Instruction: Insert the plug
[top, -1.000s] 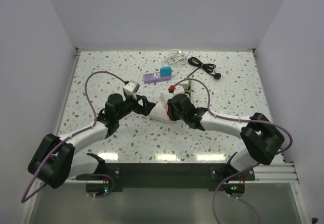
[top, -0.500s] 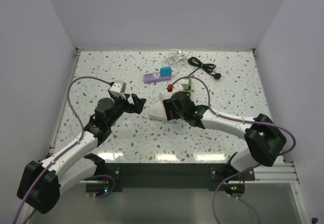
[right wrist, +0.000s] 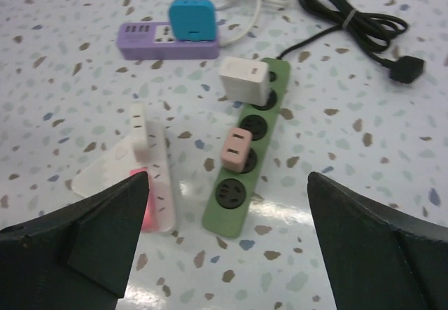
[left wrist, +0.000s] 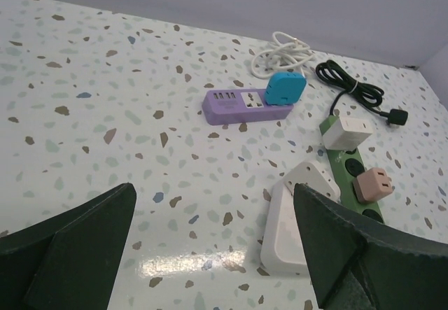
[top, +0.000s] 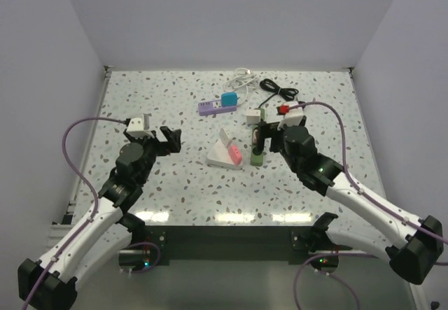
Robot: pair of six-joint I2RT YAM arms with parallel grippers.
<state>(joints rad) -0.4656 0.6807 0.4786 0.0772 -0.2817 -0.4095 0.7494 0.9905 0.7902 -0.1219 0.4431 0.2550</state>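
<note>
Both grippers, left [left wrist: 213, 192] and right [right wrist: 227, 177], gape wide and empty over the table [top: 140, 93], the white plug [right wrist: 138, 124] standing on the white strip [right wrist: 162, 184] between them, green strip [right wrist: 241, 187] alongside, purple strip [right wrist: 150, 44] beyond.

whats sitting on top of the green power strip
On the green power strip: a white adapter near the far end, a pink plug at the middle. Empty sockets show between them and at the near end. The sockets under both are covered.
</note>
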